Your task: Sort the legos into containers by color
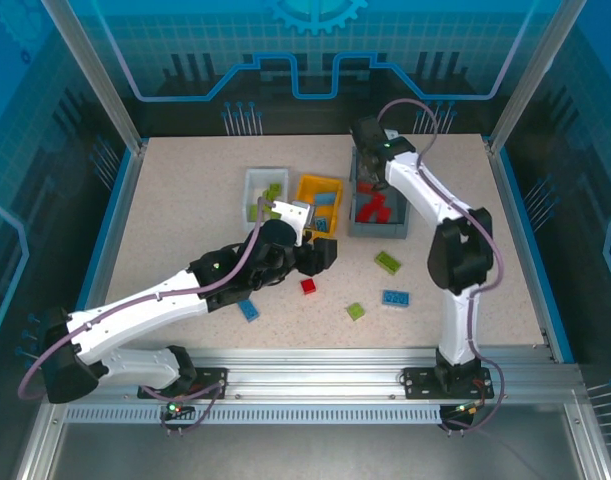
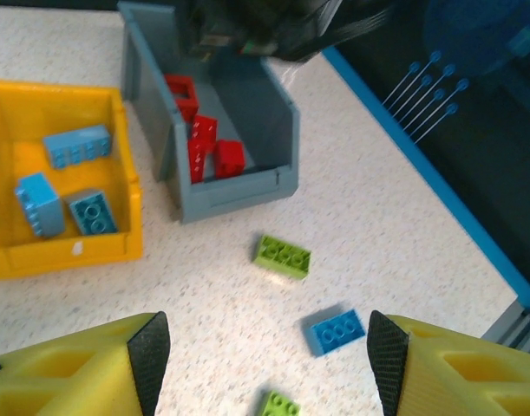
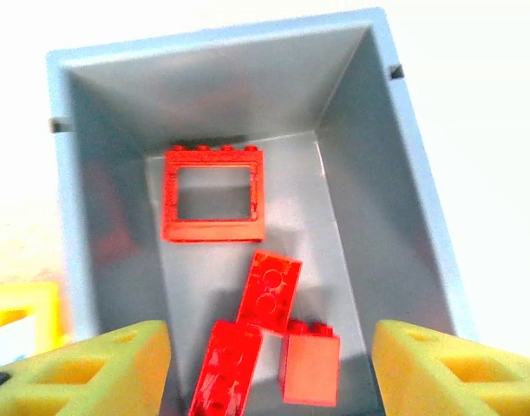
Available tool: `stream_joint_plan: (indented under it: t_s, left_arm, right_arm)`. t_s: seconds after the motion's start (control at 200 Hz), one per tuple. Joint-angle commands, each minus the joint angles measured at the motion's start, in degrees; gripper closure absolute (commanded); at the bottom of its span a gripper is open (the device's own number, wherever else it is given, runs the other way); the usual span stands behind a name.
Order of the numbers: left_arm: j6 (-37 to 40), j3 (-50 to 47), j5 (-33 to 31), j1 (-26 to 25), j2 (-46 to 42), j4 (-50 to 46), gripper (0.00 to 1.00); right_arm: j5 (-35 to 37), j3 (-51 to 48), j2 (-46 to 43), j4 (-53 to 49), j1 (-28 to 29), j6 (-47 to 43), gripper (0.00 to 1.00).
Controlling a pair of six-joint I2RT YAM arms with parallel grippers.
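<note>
The left arm [image 1: 155, 300] stretches low from its near-left base toward the middle of the table [image 1: 185, 220], its wrist just near of the orange-yellow bin [image 2: 65, 251]. The left gripper [image 2: 269, 368] hangs above the tabletop with its fingers [image 2: 149, 357] spread wide, holding nothing. The right arm [image 1: 455, 250] rises from the near right, bends at the elbow and reaches far. The right gripper [image 3: 269, 360] points down over the grey bin [image 3: 377, 173], fingers wide apart and empty. A small white mark [image 2: 78, 249] on the orange-yellow bin's near wall is too small to read. A red window frame [image 3: 212, 192] and three red bricks [image 3: 269, 290] lie in the grey bin, blue bricks [image 2: 78, 146] in the orange-yellow bin, and lime bricks [image 1: 272, 192] in the white bin [image 1: 253, 185]. A loose red brick [image 1: 308, 286], two loose blue bricks [image 1: 394, 298] and two loose lime bricks [image 1: 388, 262] lie on the table, near of the bins.
</note>
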Motion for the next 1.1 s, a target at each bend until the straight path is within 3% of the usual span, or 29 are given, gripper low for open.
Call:
stream_joint_plan:
  t_s: [0.0,0.09,0.225,0.37,0.45,0.605,0.72,0.95,1.095]
  left_arm:
    - [-3.7,1.3,-0.3,2.4,-1.4,-8.0,0.35]
    - [-4.1,0.7,1.1,3.9,-2.1,-10.7,0.35]
    - [-5.5,0.2,1.6,5.5,-2.0,-16.7,0.35]
    - [-15.1,-1.9,-1.6,7.6,-2.0,-29.1,0.36]
    - [-21.2,-6.4,-1.0,8.9,-3.6,-31.4,0.36]
    - [-29.9,-14.1,1.8,11.4,-5.2,-31.1,0.35]
    - [-33.5,-17.3,3.4,12.9,-2.5,-30.5,0.31]
    - [-35.9,-22.3,8.5,16.4,4.4,-22.0,0.27]
    - [-36.2,-24.8,9.0,18.1,7.1,-17.6,0.34]
  right_arm:
    - [1.5,-6.7,-11.9,3.9,2.6,-0.6,0.37]
    - [-0.8,-16.7,-21.5,9.6,4.6,-2.5,0.36]
    - [-10.5,-32.7,-35.3,18.0,8.0,-7.1,0.35]
    - [-30.1,-44.8,-43.7,21.7,13.6,-11.5,0.33]
    - [-36.3,-49.2,-46.4,22.8,19.6,-13.9,0.32]
    - [-41.1,-58.0,-49.1,31.1,31.4,-14.5,0.26]
    - [-39.5,-60.2,-48.0,34.2,36.8,-13.1,0.24]
    - [-36.7,-58.4,-45.2,34.6,39.4,-11.8,0.25]
    - [-35.5,-57.7,-44.8,34.0,39.3,-11.8,0.25]
